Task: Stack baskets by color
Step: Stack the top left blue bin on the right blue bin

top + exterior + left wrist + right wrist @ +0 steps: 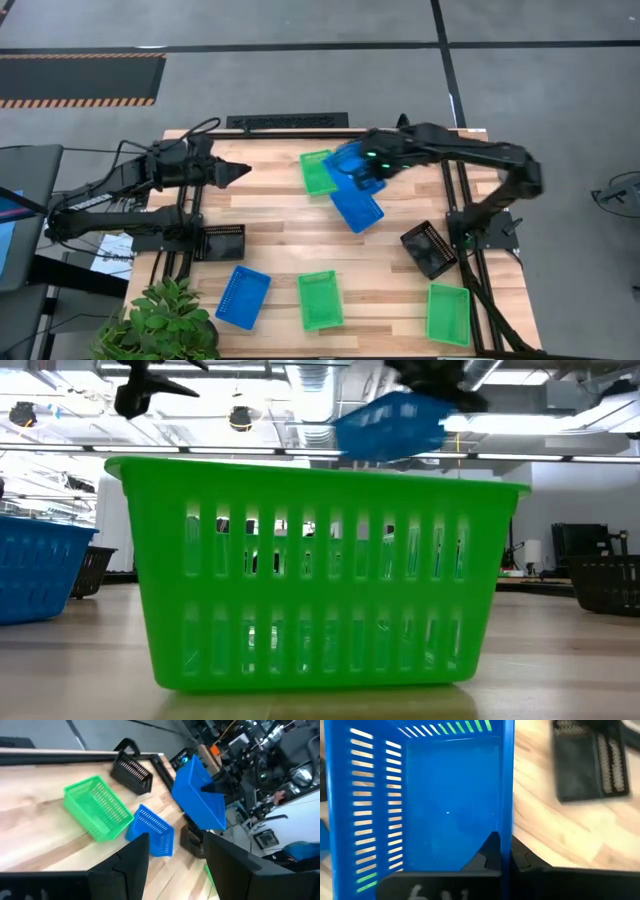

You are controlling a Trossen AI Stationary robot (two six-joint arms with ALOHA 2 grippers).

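Observation:
My right gripper is shut on a blue basket and holds it in the air over the table's far middle. Below it a second blue basket rests on the table, with a green basket beside it on its left. My left gripper hovers at the far left, open and empty, pointing toward these baskets. A third blue basket and two more green baskets lie along the near edge. Black baskets sit at left and right. My right gripper pinches one side wall of the blue basket at its rim, one finger inside the basket and the other outside. The fingers slant down from above. The basket hangs tilted, clear of the table and of the baskets below.
In the low view a green basket stands close to the camera and fills the middle of the picture. A potted plant sits at the near left corner. Bare wood lies between the far and near baskets.

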